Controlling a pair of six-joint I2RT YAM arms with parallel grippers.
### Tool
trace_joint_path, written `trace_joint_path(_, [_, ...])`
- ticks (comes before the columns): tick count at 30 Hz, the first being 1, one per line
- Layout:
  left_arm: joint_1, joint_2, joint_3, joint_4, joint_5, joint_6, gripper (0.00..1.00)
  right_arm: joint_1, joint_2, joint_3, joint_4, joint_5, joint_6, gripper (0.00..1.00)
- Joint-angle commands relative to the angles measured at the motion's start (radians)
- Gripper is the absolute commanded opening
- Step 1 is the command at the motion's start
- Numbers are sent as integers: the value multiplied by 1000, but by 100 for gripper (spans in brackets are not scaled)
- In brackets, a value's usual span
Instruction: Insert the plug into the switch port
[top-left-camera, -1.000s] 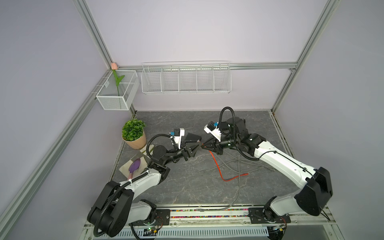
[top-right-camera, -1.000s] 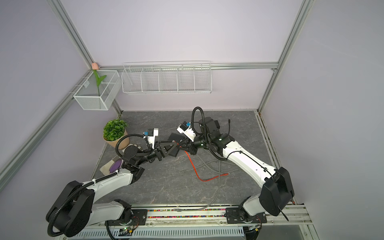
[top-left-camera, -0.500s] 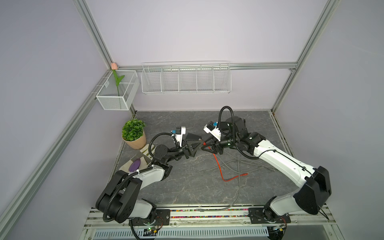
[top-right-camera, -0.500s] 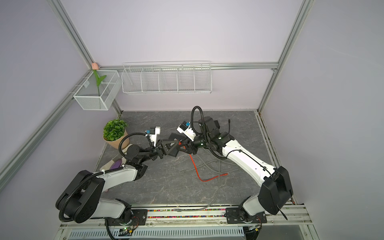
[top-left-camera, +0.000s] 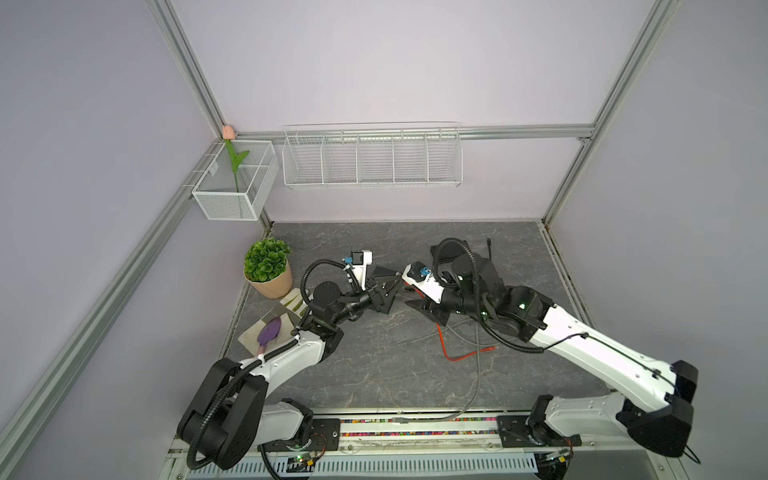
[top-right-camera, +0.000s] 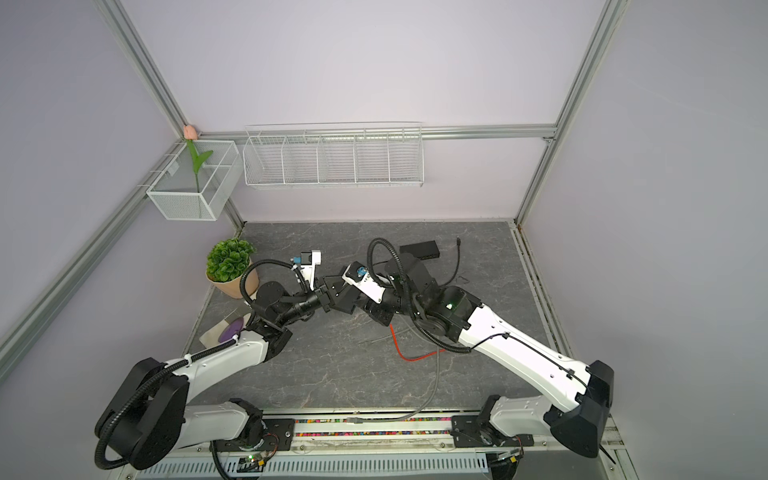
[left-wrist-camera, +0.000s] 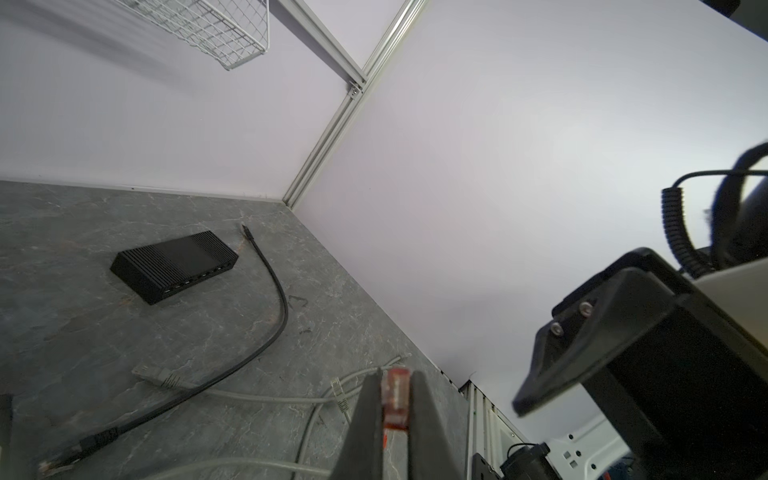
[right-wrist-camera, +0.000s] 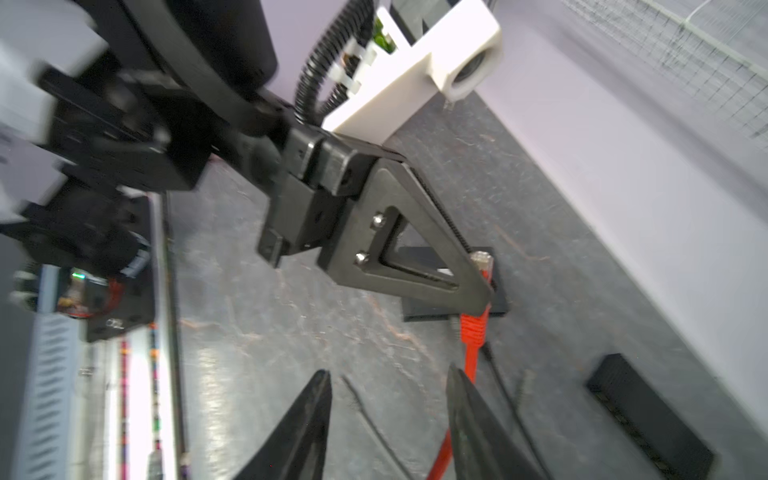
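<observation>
Firmly, the left gripper (left-wrist-camera: 395, 376) pinches the red plug (left-wrist-camera: 397, 399) above the table (left-wrist-camera: 83, 332) (its cable (right-wrist-camera: 471, 357) trails down past the right gripper (right-wrist-camera: 388, 374), whose jaws stand apart, empty); the black switch (left-wrist-camera: 174, 266) lies well apart, near the back wall.

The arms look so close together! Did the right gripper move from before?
Yes. In both top views the right gripper has shifted a little toward the front rail, away from the black switch behind it, and it has opened.
</observation>
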Motion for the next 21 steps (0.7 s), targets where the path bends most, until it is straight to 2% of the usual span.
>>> trace_joint_path(1, [-6, -32, 39, -135, -71, 53, 2, 7, 95, 36, -53, 250, -62, 40])
trace_joint_path(3, [-6, -37, 42, -155, -78, 52, 1, 10, 111, 34, -11, 295, -71, 40])
trace_joint_path(7, [-6, -45, 45, -185, -88, 51, 1, 14, 129, 43, 16, 312, -82, 41])
trace_joint_path(21, [-6, -54, 47, -215, -96, 22, 1, 14, 182, 66, 67, 248, -79, 33])
